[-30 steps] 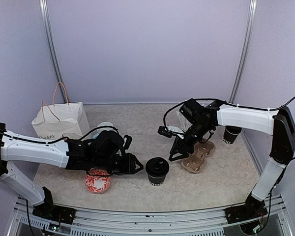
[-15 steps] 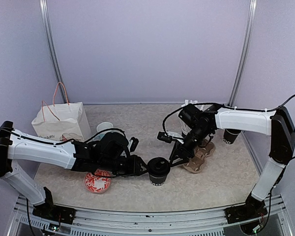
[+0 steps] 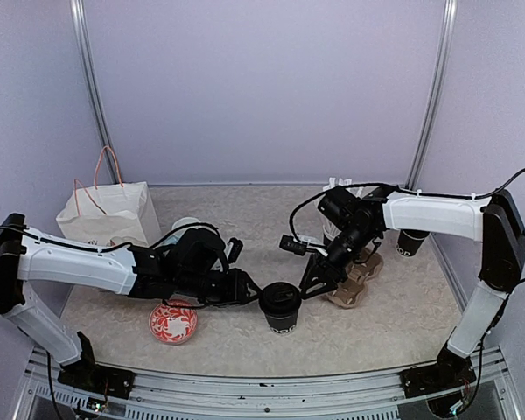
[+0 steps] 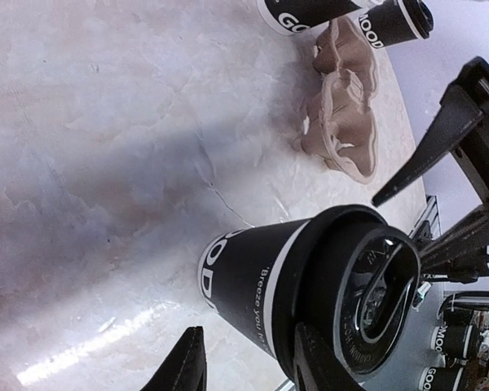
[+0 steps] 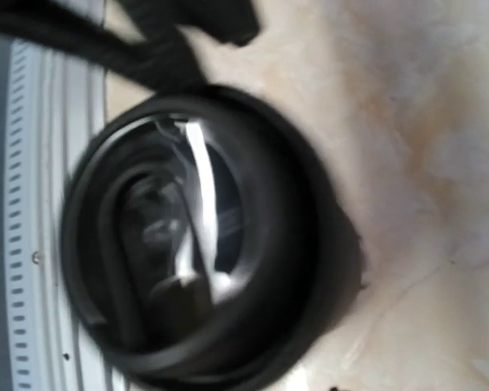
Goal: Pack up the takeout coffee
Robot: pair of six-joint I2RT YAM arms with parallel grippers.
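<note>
The takeout coffee (image 3: 281, 307), a black paper cup with white lettering and a black lid, stands upright near the table's front middle. My left gripper (image 3: 250, 292) is at its left side and stands open. In the left wrist view the coffee (image 4: 261, 281) lies partly between my fingers: one fingertip (image 4: 314, 362) overlaps the lid's rim and the other (image 4: 187, 362) is apart from the cup's base. My right gripper (image 3: 309, 286) hovers at the cup's right, its fingers (image 4: 440, 138) spread apart. The right wrist view is filled by the blurred lid (image 5: 196, 244), with my own fingers hidden.
A brown cardboard cup carrier (image 3: 353, 281) lies just right of the cup. Two more black cups (image 3: 411, 241) stand behind my right arm, one with white straws (image 3: 337, 186). A white paper bag (image 3: 109, 214), a pale mug (image 3: 185, 227) and a red patterned saucer (image 3: 172, 322) are at the left.
My left gripper has slid right until its fingers reach the cup. My right gripper has come slightly toward the table's front, close over the lid. The cup has stayed in place.
</note>
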